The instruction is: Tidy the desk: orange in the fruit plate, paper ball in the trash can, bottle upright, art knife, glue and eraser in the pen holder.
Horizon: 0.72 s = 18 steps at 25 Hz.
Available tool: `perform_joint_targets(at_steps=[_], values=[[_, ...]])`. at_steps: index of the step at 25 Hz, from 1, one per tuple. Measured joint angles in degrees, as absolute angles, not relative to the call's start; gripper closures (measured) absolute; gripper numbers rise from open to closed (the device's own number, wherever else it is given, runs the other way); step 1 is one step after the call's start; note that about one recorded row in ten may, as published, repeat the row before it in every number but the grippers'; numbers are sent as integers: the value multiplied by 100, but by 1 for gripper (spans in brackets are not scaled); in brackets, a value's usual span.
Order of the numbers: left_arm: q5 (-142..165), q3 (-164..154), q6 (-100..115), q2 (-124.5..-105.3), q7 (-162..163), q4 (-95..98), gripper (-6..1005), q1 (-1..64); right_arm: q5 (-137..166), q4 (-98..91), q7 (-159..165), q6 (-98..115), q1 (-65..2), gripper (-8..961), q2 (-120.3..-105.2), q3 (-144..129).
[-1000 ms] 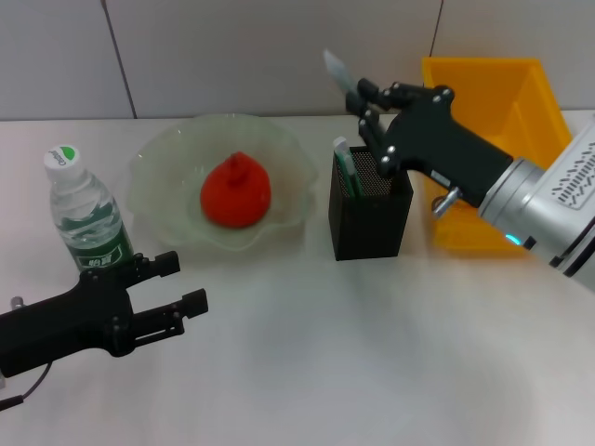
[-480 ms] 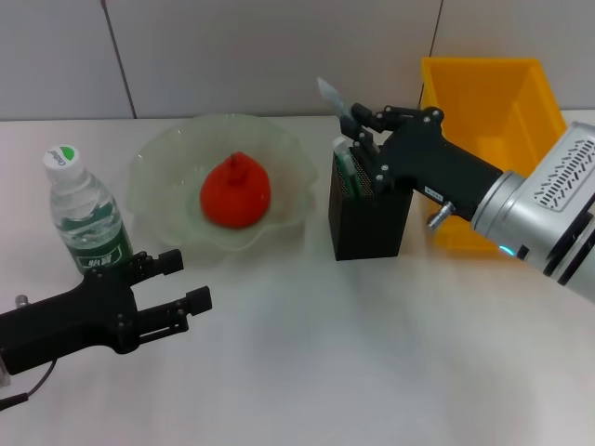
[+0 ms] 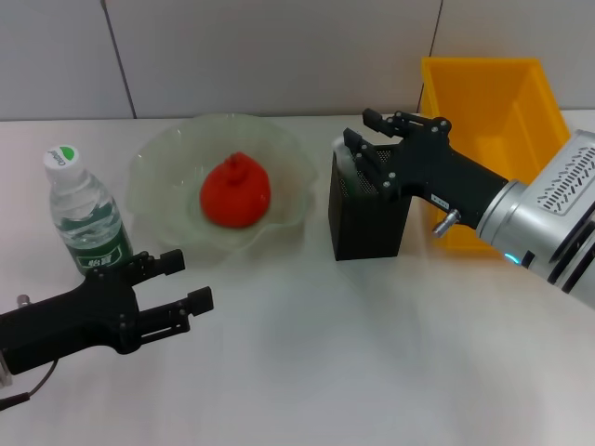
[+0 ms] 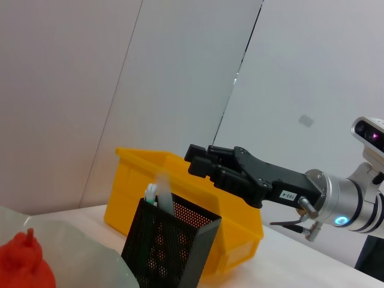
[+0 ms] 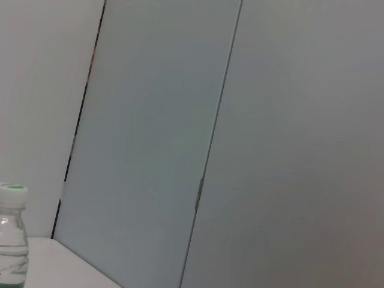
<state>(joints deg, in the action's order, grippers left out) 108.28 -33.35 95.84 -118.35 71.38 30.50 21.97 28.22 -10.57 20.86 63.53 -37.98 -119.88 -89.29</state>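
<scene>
Nearest the robot, the left tool (image 3: 177,283) hovers low over the white worktop (image 3: 353,362) with its two black fingers spread apart and nothing between them. Just behind it stands the bottle (image 3: 85,216) — upright, white cap on top, green label facing forward — close to the tool's upper finger, though contact cannot be made out.

Farther back, toward the middle, the fruit plate (image 3: 149,172) rests on the worktop with the orange (image 3: 236,192) sitting in its centre, the small nub pointing up. To the right of the plate, and near its rim, is the pen holder (image 3: 367,223), standing upright. Pale, slim items (image 4: 157,197) poke up inside it at the corner toward the plate; what they are cannot be told.

The right tool (image 3: 372,139) sits at the top edge of the pen holder, over its opening. Its fingers are parted — one at the holder's back left corner, the other higher and farther back — and grip nothing visible. In the left wrist view the same tool (image 4: 198,161) hangs just above the holder's rim.

Behind and to the right of the holder stands the trash can (image 3: 507,93), its inside not clearly visible.
</scene>
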Motion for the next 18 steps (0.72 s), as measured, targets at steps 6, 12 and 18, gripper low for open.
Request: perform_joint_targets(at_steps=[6, 12, 18], values=[[10828, -3340, 9584, -11838, 7134, 3003, 197, 2193, 2821, -1062, 2162, 6307, -3803, 578, -11988, -8918], [10826, -3321, 9609, -11835, 7028, 2971, 197, 2171, 2845, -1222, 2709, 6345, -3687, 441, -11930, -8934], [10819, -3353, 9698, -11814, 6969, 2986, 197, 2182, 3978, -2855, 4647, 6423, -2564, 410, -11609, -8917]])
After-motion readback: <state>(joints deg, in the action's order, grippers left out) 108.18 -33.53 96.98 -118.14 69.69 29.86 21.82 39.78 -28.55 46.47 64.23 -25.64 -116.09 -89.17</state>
